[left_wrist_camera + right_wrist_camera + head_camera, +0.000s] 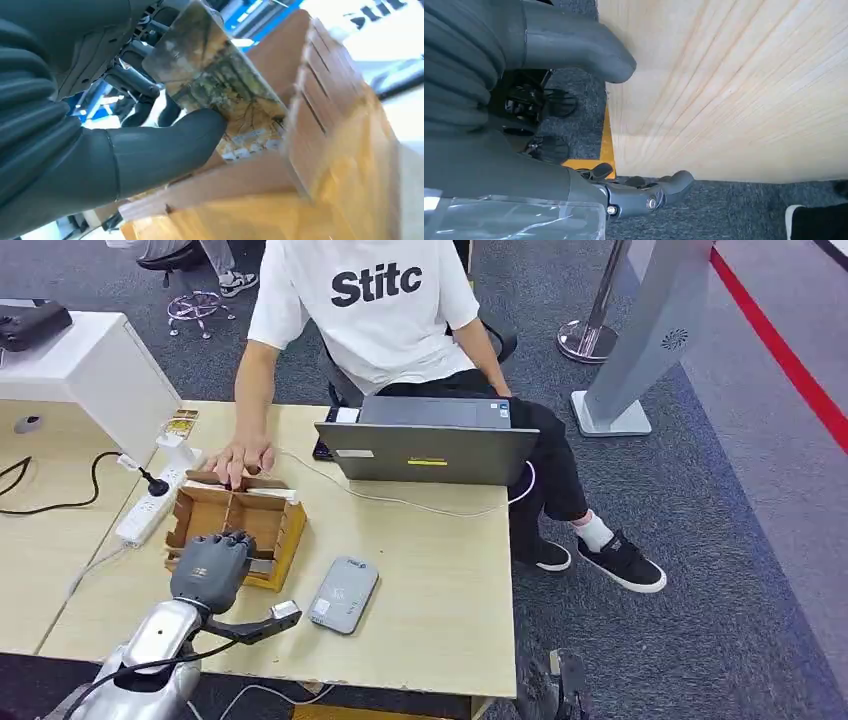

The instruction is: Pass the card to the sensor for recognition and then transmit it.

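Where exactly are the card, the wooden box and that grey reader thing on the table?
card (220,82), left wrist view, middle of its printed face.
wooden box (287,530), head view, its right wall.
grey reader (343,594), head view, centre of its top.

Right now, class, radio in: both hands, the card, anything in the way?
Left hand over wooden box, pinching card. Right hand open beside table edge, holding nothing. Sensor free on table; a person's hand rests on box's far rim.

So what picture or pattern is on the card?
A brownish-yellow scenic print on the card, clearest in the left wrist view.
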